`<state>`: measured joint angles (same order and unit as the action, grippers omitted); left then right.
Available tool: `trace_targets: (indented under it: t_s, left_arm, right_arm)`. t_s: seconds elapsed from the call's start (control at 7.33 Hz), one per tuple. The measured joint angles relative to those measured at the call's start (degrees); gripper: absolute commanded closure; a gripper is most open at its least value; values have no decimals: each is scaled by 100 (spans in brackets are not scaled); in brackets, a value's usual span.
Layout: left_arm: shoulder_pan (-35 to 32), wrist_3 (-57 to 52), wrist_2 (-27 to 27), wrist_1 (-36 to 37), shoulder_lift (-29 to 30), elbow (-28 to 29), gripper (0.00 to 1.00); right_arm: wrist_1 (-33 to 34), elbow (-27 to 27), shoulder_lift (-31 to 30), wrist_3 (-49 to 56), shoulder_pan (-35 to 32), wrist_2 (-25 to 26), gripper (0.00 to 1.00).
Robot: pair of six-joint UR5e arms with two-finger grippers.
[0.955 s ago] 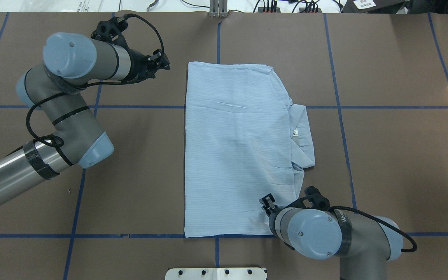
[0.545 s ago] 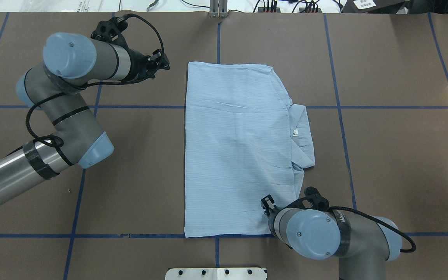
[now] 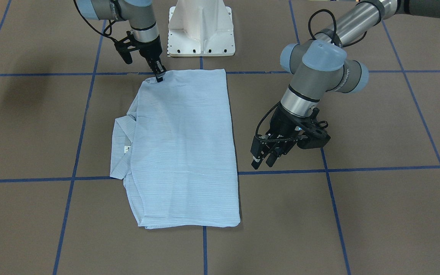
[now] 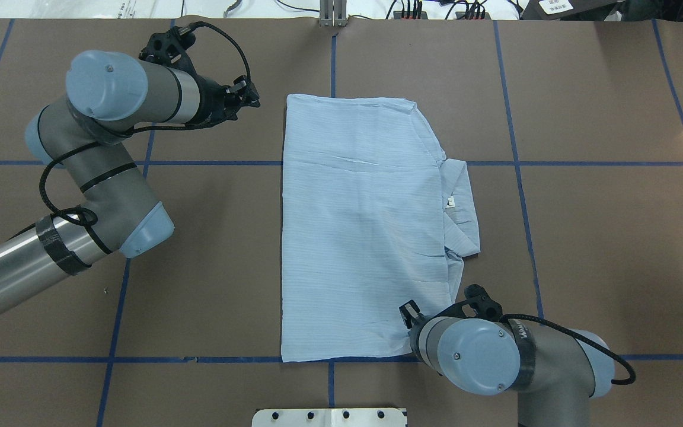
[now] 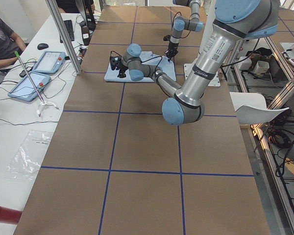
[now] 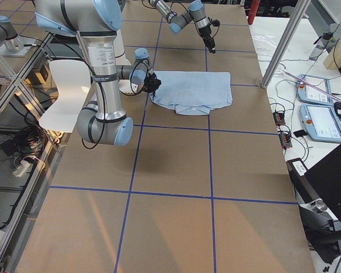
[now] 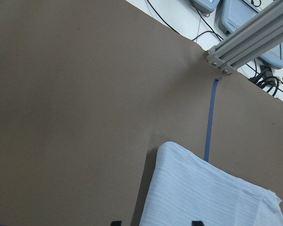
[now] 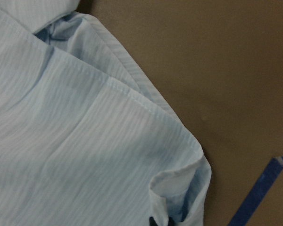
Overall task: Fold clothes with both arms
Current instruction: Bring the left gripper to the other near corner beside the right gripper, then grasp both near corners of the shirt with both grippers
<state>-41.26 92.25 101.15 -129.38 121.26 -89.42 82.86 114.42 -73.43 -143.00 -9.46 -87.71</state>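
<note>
Here the brown table stretches well beyond the shirt on every side, and the shirt lies flat on it as a tidy pale blue rectangle, its long side running away from the robot. The left arm reaches in from the shirt's left and the right arm bends in low at the shirt's near right corner. The left gripper hangs just beside the shirt's far left corner, apart from the cloth, with its fingers spread and nothing between them; its wrist view shows that corner lying undisturbed on the paper. The right gripper is down on the shirt's near right corner, and its wrist view shows a small lip of cloth curled up at the fingertips, so it looks clenched on that corner. The collar pokes out from the middle of the shirt's right edge, with the white tag showing at its inner side. Judging by this, the sleeves are already tucked in and a further fold of the body is being set up, with only one corner taken. The next move probably calls for the left gripper to drop onto a far corner and close, so both arms can lift and carry one edge over evenly without dragging the thin layers askew.
</note>
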Motion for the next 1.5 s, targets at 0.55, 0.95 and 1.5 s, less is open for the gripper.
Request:
trace_targets:
  t_s: [0.55,0.95,1.5]
  left_arm:
    - [1903,1913,-1010,1005,-977,-1855,43]
    - [3347,2943,-1922,1478,-1047,-1939,43]
    - [3736,3110,-2039,1557,-1029,-1814,100]
  right_arm:
    - [249,269,-54,2,-12,-29,100]
    - [257,280,-66,7,-12,-35,100]
    - [257,297,-66,0,-12,-28,100]
